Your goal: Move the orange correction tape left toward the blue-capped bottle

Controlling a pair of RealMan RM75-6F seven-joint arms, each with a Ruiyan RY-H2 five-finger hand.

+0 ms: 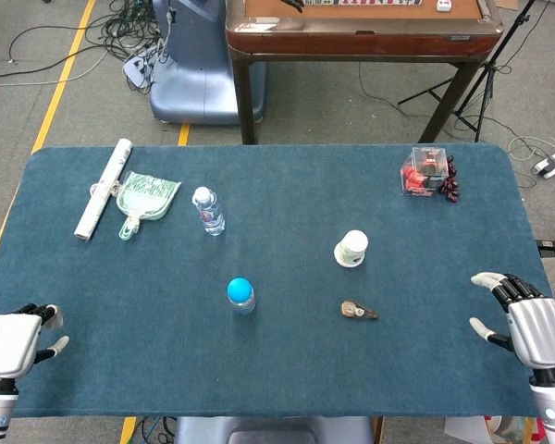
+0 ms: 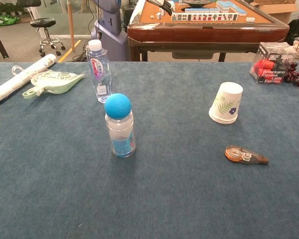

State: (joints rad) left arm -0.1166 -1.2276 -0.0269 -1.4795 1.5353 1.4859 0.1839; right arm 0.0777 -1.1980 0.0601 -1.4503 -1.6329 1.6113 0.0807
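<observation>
Resting at the near corners of the bench (image 1: 287, 370), both hands hold nothing. The left hand (image 1: 14, 342) sits low at the left edge, fingers a bit apart. The right hand (image 1: 527, 319) sits at the right edge, fingers (image 1: 490, 279) spread. The orange correction tape (image 1: 358, 311) lies flat, well right of the blue-capped bottle (image 1: 240, 294) and near a paper cup (image 1: 351, 248).

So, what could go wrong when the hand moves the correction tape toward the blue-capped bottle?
The orange correction tape is small and lies flat, so the right hand may fail to pick it up. The paper cup stands just behind it and could be knocked. The blue-capped bottle is tall and narrow; a push too far might tip it.
</observation>
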